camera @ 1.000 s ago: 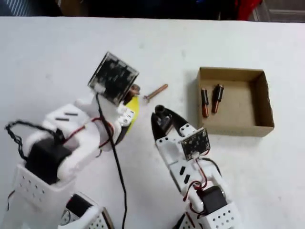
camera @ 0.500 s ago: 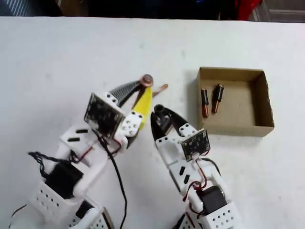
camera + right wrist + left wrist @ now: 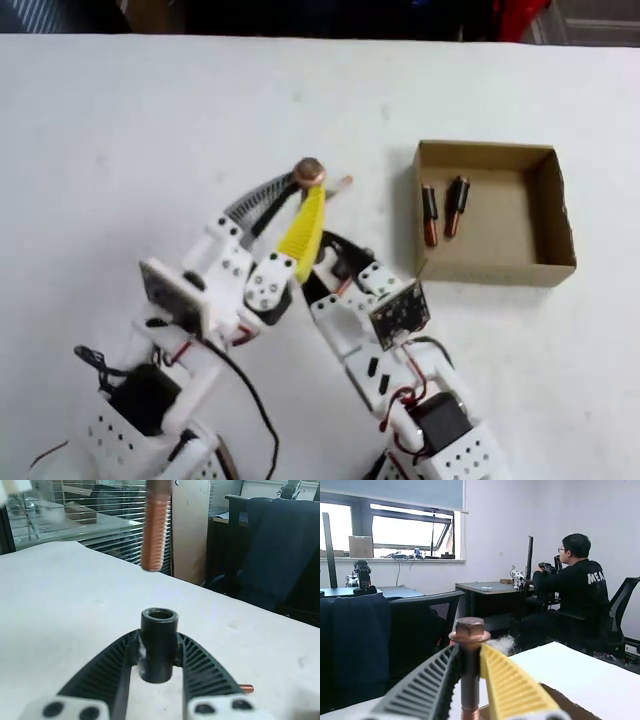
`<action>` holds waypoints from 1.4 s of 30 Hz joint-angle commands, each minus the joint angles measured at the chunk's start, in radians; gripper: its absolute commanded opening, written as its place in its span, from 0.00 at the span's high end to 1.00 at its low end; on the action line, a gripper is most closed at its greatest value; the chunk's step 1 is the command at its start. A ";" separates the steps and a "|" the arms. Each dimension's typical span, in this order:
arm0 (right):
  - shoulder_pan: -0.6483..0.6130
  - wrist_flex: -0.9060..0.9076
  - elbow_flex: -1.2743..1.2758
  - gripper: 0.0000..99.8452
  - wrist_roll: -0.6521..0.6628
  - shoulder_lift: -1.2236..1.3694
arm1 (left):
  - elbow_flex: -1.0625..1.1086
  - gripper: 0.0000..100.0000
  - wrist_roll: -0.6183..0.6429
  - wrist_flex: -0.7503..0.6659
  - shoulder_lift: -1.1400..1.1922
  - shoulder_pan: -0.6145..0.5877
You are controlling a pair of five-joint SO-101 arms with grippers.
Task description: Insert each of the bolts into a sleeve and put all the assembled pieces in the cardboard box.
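Progress status: two assembled pieces (image 3: 429, 215) lie side by side on the floor of the cardboard box (image 3: 510, 230). The box stands on the white table (image 3: 150, 110) at the right of the high view. These two units count as complete.

Third assembly, in hand:
- The left gripper (image 3: 303, 190) is clamped on a copper bolt (image 3: 308, 171). The grey and yellow fingers (image 3: 505, 680) press against the shank just under the hex head. The bolt is upright, thread pointing down.
- The right gripper (image 3: 159, 647) is closed around a black sleeve (image 3: 159, 625). The sleeve is upright with the bore facing up, at the centre of the high view, just left of the box.
- In the right wrist view the threaded end hangs above the bore and apart from it. Insertion is not yet made.

Remaining work, as judged:
- Align the thread with the bore, lower the bolt into the sleeve, and transfer the piece to the box.
- One loose bolt (image 3: 341, 183) lies on the table just beyond the held bolt, between the grippers and the box. It requires a sleeve and the same sequence.

Estimated state: about halfway, with two of four bolts finished.
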 commanded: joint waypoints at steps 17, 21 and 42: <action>-0.004 -0.028 -0.011 0.98 -0.008 -0.012 | 0.181 0.98 0.166 -0.170 -0.163 -0.094; -0.005 -0.027 -0.011 0.98 -0.008 -0.012 | 0.183 0.98 0.213 -0.169 -0.163 -0.111; -0.007 -0.031 -0.014 0.98 0.080 -0.012 | 0.183 0.98 0.301 -0.121 -0.163 -0.105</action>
